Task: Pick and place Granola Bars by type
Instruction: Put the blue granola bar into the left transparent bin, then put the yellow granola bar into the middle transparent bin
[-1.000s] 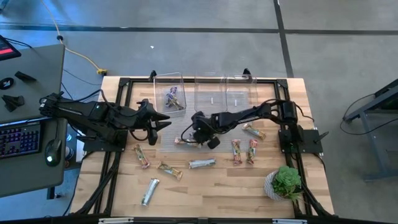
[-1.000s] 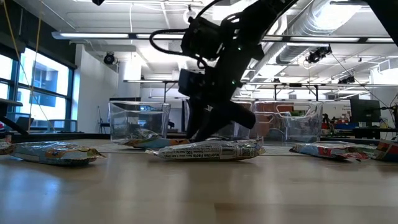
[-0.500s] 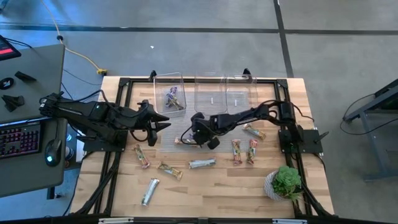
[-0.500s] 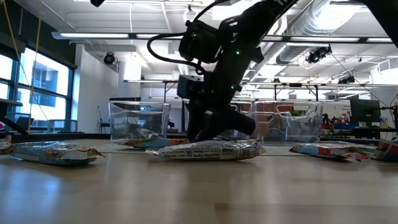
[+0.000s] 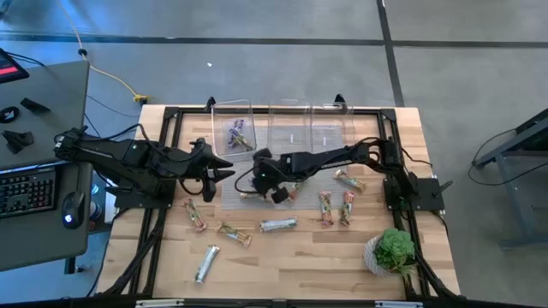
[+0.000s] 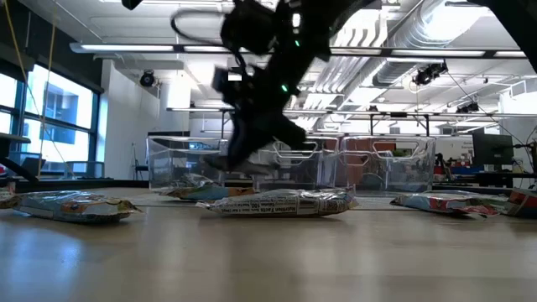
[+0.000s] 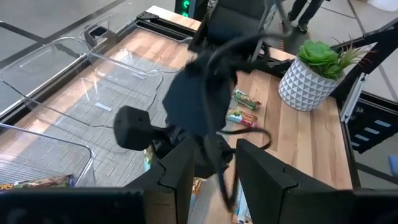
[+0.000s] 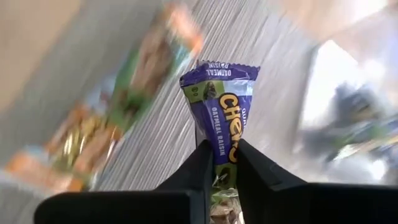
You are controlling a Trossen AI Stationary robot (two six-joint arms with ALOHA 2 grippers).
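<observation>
Right gripper (image 8: 219, 163) now clamping purple bar (image 8: 221, 124), fingers having just snapped together after standing apart a moment ago; arm lifting and swinging from mat centre toward leftmost bin (image 5: 233, 128) (purple bars already lying inside). Pick apparently done, placing likely coming next. Left gripper (image 5: 224, 172) waiting beside that bin, fingers parted, holding nothing. Other bars still lying scattered across table (image 5: 308, 257).

Dark arm (image 6: 260, 75) above table, silver-wrapped bar (image 6: 277, 202), clear bins (image 6: 189, 159) behind
</observation>
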